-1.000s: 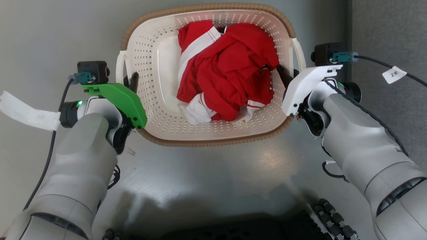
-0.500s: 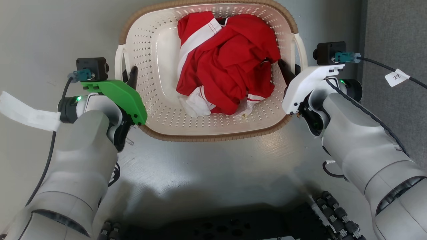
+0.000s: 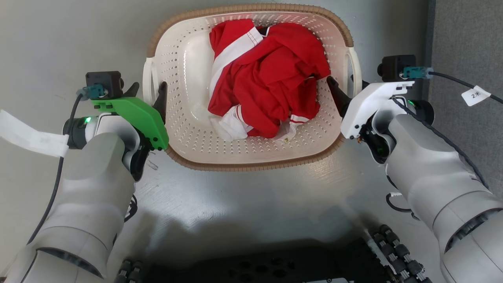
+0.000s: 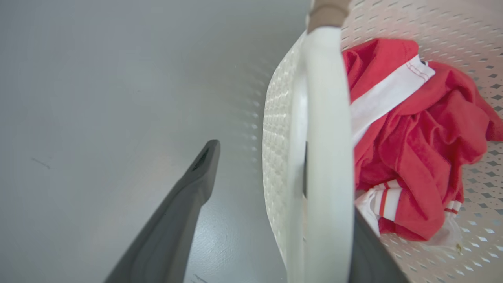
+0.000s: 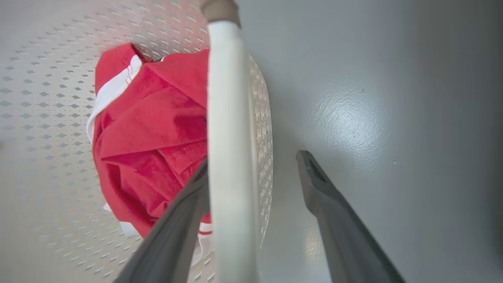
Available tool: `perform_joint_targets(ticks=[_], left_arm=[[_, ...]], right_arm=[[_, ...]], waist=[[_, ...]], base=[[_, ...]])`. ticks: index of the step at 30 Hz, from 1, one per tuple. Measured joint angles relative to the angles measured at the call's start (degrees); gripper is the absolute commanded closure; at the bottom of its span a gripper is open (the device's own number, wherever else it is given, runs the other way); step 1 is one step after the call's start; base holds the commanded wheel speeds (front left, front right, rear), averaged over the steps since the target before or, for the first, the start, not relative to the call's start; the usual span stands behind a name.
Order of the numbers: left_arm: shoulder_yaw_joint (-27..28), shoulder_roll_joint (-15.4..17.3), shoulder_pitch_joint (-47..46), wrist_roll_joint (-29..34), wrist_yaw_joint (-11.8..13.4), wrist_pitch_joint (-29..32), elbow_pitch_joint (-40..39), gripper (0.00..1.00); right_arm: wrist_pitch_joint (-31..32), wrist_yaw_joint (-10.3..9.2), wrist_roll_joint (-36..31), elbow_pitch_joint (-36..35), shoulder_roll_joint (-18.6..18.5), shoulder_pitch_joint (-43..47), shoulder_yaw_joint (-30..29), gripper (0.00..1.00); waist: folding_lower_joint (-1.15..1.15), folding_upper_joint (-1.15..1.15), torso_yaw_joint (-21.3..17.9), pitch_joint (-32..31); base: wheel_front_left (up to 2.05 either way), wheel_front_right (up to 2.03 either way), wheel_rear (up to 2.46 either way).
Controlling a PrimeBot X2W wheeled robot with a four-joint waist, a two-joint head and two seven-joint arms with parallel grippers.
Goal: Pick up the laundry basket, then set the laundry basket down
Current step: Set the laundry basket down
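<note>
We find the laundry basket [image 3: 180, 102] resting on the grey floor [image 3: 243, 204], between the two pincers. The left pincer [image 3: 147, 86] is apart, straddling the left handle [image 4: 328, 137], one finger inside the wall and one outside. The right pincer [image 3: 346, 82] is likewise apart around the right handle [image 5: 228, 137]. We judge this a release. A lift calls for both closing together, then rising level. The red clothes [image 3: 267, 78] lie just beside the right pincer's inner finger and may snag. A darker grey strip [image 3: 467, 39] lies outboard of it.
</note>
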Motion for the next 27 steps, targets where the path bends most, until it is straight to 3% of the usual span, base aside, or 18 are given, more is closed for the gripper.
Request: perform_joint_targets(ticks=[14,27], left_arm=[[-1.0,0.0,0.7,0.3,0.0,-0.6,0.3,0.00],[-1.5,0.0,7.2,-0.2,0.0,-1.7,-1.2,0.00]], right_arm=[[-1.3,0.00,0.0,0.4,0.3,0.2,0.7,0.00],[-2.9,0.00,0.8,0.4,0.4,5.5,0.8,0.00]], waist=[[0.00,0.00,-0.1,-3.4],[0.00,0.00,-0.8,-11.9]], base=[[0.00,0.00,0.00],[0.00,0.00,0.00]])
